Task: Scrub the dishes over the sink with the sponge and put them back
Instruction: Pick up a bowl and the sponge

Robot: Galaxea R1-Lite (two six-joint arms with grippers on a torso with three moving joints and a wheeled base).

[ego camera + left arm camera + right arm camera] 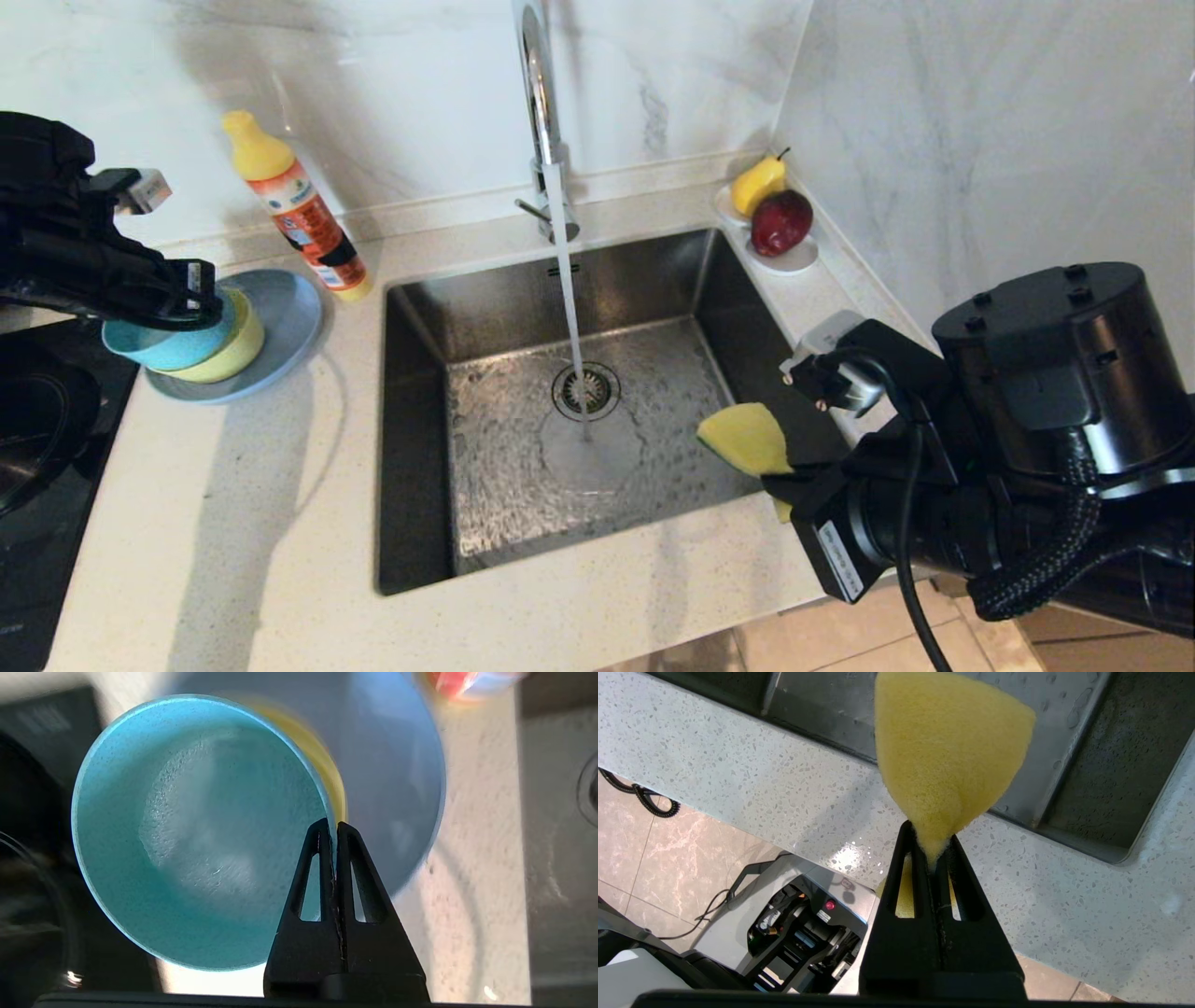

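Pinching the yellow sponge (950, 751) by one corner, the right gripper (931, 851) hangs above the sink's (485, 551) near right edge. Farther off, water runs from the faucet (541, 103) onto the drain. Left of the basin, the left gripper (332, 828) is clamped on the teal-blue bowl's (196, 830) rim, seemingly just above the pale yellow bowl (238, 350) and grey-blue plate (289, 313). A detergent bottle (303, 219) stands behind.

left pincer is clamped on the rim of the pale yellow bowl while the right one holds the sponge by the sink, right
Not quite: the left pincer is shut on the rim of the small teal-blue bowl, as the left wrist view shows. The right pincer does hold the yellow sponge by the steel sink.
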